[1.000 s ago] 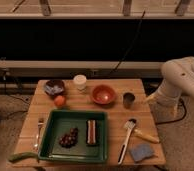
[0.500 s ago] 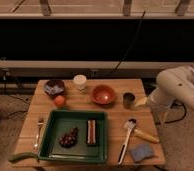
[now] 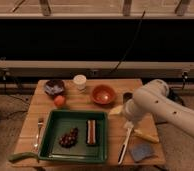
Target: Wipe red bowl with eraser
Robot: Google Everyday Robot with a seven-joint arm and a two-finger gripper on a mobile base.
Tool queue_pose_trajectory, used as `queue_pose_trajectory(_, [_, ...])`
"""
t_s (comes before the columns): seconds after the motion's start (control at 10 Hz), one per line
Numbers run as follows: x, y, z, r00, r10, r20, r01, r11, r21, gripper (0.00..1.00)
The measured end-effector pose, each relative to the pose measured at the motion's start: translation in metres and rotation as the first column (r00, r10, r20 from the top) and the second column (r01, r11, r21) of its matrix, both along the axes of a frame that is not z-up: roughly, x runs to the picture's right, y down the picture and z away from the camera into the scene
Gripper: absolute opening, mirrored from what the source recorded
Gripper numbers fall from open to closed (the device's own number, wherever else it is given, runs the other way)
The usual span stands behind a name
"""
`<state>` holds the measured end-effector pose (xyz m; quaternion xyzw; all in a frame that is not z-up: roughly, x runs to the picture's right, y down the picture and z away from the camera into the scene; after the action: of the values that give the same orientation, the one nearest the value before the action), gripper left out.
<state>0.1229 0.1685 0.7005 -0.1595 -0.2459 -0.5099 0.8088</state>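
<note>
The red bowl (image 3: pixel 103 94) stands upright at the back middle of the wooden table (image 3: pixel 30 120). The eraser (image 3: pixel 91 132), a reddish-brown block with a lighter stripe, lies lengthwise in the right part of the green tray (image 3: pixel 75 114). My white arm (image 3: pixel 157 106) reaches in from the right over the table's right side. My gripper (image 3: pixel 119 111) is at its lower left end, just right of the tray's far right corner and in front of the bowl, apart from both bowl and eraser.
A purplish bowl (image 3: pixel 54 86), a white jar (image 3: pixel 80 81) and an orange fruit (image 3: pixel 59 100) stand at the back left. A dark cup (image 3: pixel 127 97) is right of the red bowl. Dark grapes (image 3: pixel 68 137) lie in the tray. A fork (image 3: pixel 39 132), a white-handled brush (image 3: pixel 146 136) and a blue-grey sponge (image 3: pixel 140 151) lie near the front.
My arm has swung left and forward from beside the table's right edge to over its right side, close to the tray. The objects have not moved.
</note>
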Motion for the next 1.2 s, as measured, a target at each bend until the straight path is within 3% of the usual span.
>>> queue_pose_trajectory(0.2, [-0.042, 0.013, 0.005, 0.996, -0.036, 0.086, 0.032, 0.9983, 0.049, 0.8])
queue_pose_trajectory(0.4, [-0.072, 0.022, 0.008, 0.984, -0.075, 0.165, 0.061, 0.9946, 0.084, 0.8])
queue_pose_trajectory(1.0, [-0.076, 0.023, 0.007, 0.979, -0.088, 0.182, 0.071, 0.9929, 0.096, 0.8])
queue_pose_trajectory(1.2, [-0.079, 0.018, -0.001, 0.973, -0.116, 0.201, 0.091, 0.9873, 0.13, 0.8])
